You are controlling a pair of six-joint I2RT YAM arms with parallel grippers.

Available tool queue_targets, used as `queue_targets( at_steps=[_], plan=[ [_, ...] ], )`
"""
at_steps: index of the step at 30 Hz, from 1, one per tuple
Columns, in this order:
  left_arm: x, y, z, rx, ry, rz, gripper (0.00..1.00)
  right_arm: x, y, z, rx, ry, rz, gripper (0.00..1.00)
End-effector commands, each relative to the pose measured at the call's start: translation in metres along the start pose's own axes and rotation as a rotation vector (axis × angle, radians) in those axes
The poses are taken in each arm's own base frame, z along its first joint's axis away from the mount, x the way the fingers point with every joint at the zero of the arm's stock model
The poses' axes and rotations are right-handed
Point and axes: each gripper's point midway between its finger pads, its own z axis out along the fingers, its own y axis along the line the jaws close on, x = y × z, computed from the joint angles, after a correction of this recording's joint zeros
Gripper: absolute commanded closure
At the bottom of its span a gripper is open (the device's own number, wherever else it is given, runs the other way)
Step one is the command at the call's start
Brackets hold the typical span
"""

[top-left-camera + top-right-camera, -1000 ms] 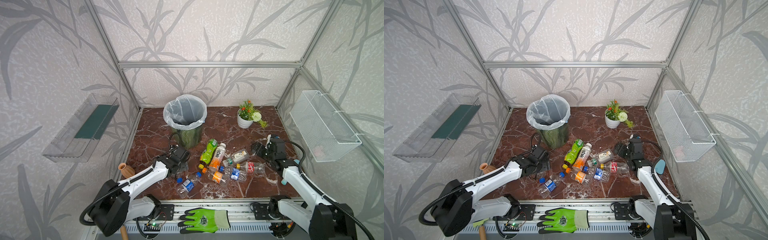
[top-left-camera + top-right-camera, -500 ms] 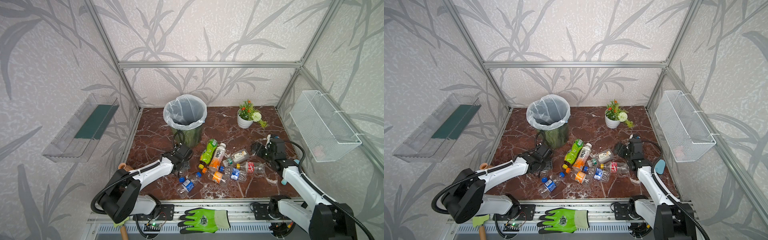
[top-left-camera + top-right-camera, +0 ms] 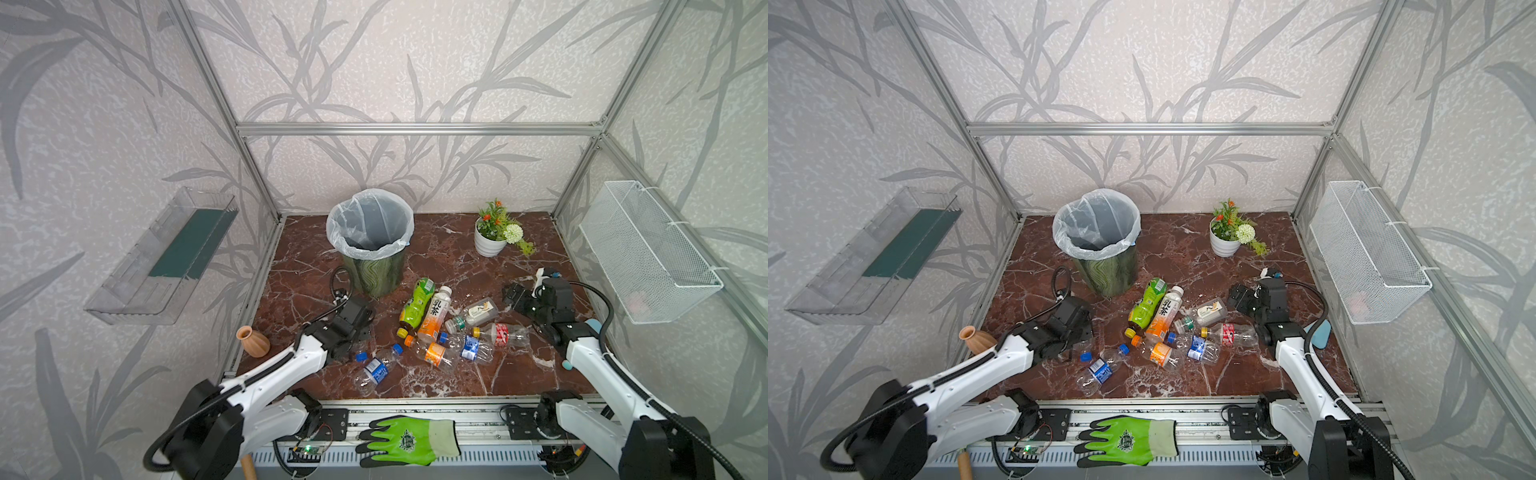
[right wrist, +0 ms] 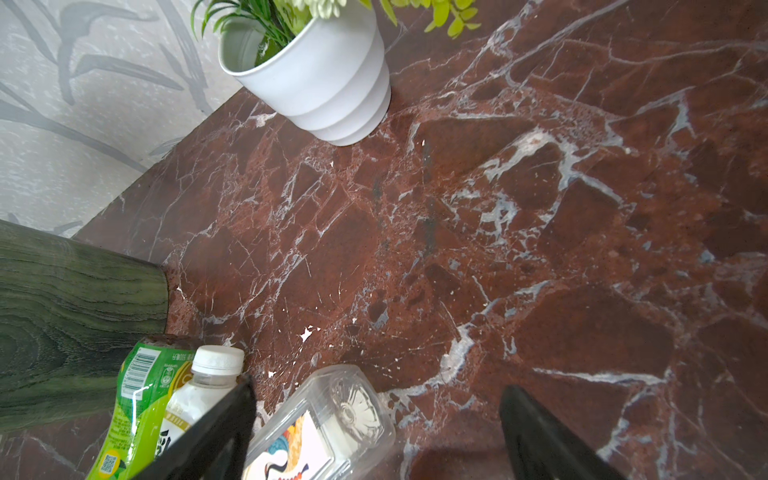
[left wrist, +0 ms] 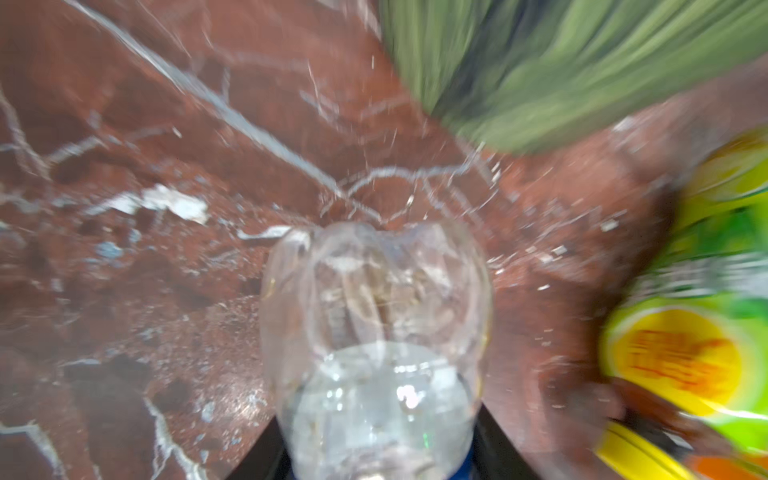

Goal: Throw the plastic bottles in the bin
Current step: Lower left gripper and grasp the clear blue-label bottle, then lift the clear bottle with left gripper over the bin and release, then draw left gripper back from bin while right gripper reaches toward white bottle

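- Here, your left gripper (image 5: 376, 451) is clenched on a clear bottle (image 5: 374, 311), with a black finger pressed against each side. This wrist view is blurred.
- In both top views that gripper sits low over the marble table (image 3: 457, 257), towards the front left. A blue cap (image 3: 361, 356) shows just beside it.
- The bin (image 3: 374, 276), dark green with a white bag liner, stands upright on the table just behind the left gripper.
- Your right gripper (image 4: 380, 388) is released, its fingers spread wide. A square clear bottle (image 4: 328, 419) with a white label lies just beside it; whether they touch, you cannot tell.
- The remaining bottles lie on their sides between your two grippers.
- The lime-green bottle (image 3: 417, 303) and the white-and-orange bottle (image 3: 436, 318) lie side by side, nearest the bin.
- The red-labelled bottle (image 3: 500, 333), the blue-labelled bottle (image 3: 469, 347) and the orange-labelled bottle (image 3: 436, 355) lie in front of them.
- Another blue-labelled bottle, the front bottle (image 3: 376, 370), lies nearer the table's front edge.
- A white flower pot (image 3: 488, 245) stands at the back right.
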Motion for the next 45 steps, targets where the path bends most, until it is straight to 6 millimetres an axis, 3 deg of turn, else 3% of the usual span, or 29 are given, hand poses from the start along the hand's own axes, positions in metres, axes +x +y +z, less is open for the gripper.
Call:
queue_targets(
  at_steps=[1,4,10,13,15,18,21,24,26,29,30,32,34,38,40,43,45],
  plan=[
    [-0.028,0.013,-0.028,-0.009,-0.146,-0.069,0.57,-0.002,0.004,-0.002,-0.025,-0.022,0.003,0.08],
    [-0.067,0.006,-0.073,0.072,-0.296,-0.020,0.58,-0.005,0.005,-0.003,-0.031,-0.039,0.009,0.08],
    [-0.165,0.008,-0.201,0.091,-0.696,0.074,0.58,-0.010,0.010,-0.006,-0.050,-0.061,0.011,0.08],
    [-0.213,-0.008,-0.270,0.121,-0.902,0.180,0.58,-0.013,0.012,-0.008,-0.062,-0.077,0.011,0.08],
    [-0.243,-0.030,-0.318,0.189,-1.050,0.245,0.58,-0.016,0.014,-0.012,-0.070,-0.090,0.005,0.08],
    [-0.270,-0.064,-0.359,0.269,-1.190,0.330,0.58,-0.018,0.014,-0.017,-0.069,-0.108,0.005,0.08],
    [-0.284,-0.101,-0.366,0.369,-1.244,0.377,0.58,-0.018,0.012,-0.022,-0.065,-0.126,0.010,0.08],
    [-0.290,-0.140,-0.338,0.431,-1.192,0.414,0.58,-0.019,0.010,-0.028,-0.059,-0.144,0.008,0.08],
    [-0.298,-0.154,-0.301,0.416,-1.108,0.352,0.56,-0.020,0.010,-0.031,-0.059,-0.155,0.002,0.08],
    [-0.297,-0.177,-0.221,0.370,-0.881,0.379,0.46,-0.021,0.010,-0.034,-0.060,-0.161,-0.003,0.08],
    [-0.292,-0.181,-0.193,0.340,-0.791,0.391,0.38,-0.022,0.011,-0.035,-0.063,-0.164,-0.005,0.08],
    [-0.285,-0.179,-0.169,0.276,-0.689,0.413,0.17,-0.024,0.013,-0.036,-0.064,-0.165,-0.014,0.08],
    [-0.291,-0.167,-0.183,0.241,-0.723,0.386,0.01,-0.027,0.014,-0.040,-0.061,-0.172,-0.026,0.07],
    [-0.311,-0.147,-0.274,0.317,-0.994,0.352,0.01,-0.031,0.015,-0.043,-0.057,-0.190,-0.036,0.07],
    [-0.313,-0.136,-0.306,0.331,-1.041,0.343,0.01,-0.030,0.014,-0.042,-0.055,-0.183,-0.028,0.07],
    [-0.302,-0.127,-0.322,0.374,-1.039,0.354,0.01,-0.025,0.014,-0.040,-0.063,-0.163,-0.002,0.07],
    [-0.291,-0.119,-0.315,0.379,-1.024,0.340,0.01,-0.022,0.015,-0.038,-0.073,-0.146,0.014,0.08]
  ],
)
